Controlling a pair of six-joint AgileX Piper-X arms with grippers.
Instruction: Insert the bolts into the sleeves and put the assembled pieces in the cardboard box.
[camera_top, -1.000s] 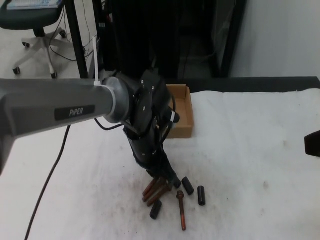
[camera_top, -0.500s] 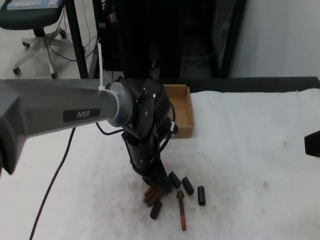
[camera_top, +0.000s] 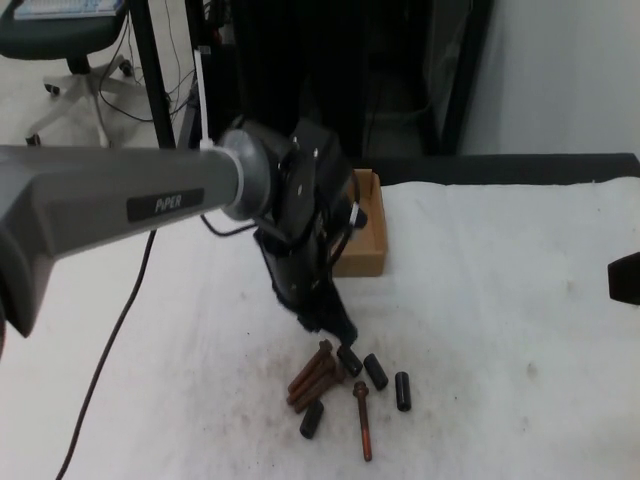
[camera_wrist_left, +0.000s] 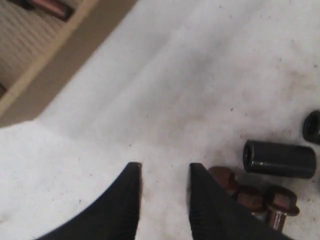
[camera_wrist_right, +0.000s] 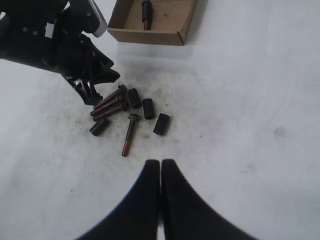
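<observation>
Bolts (camera_wrist_right: 109, 102), blk sleeves (camera_wrist_right: 148, 108) loose nr cardboard box (camera_wrist_right: 145, 36); one assembled piece (camera_wrist_right: 145, 12) inside.

office chair (camera_top: 70, 45) on pale floor, dark cabinet (camera_top: 330, 70) behind

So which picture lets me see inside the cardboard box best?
The right wrist view: it looks down into the open cardboard box, with one piece lying inside. In the high view the left arm covers part of the box. The left wrist view catches one corner of it.
</observation>
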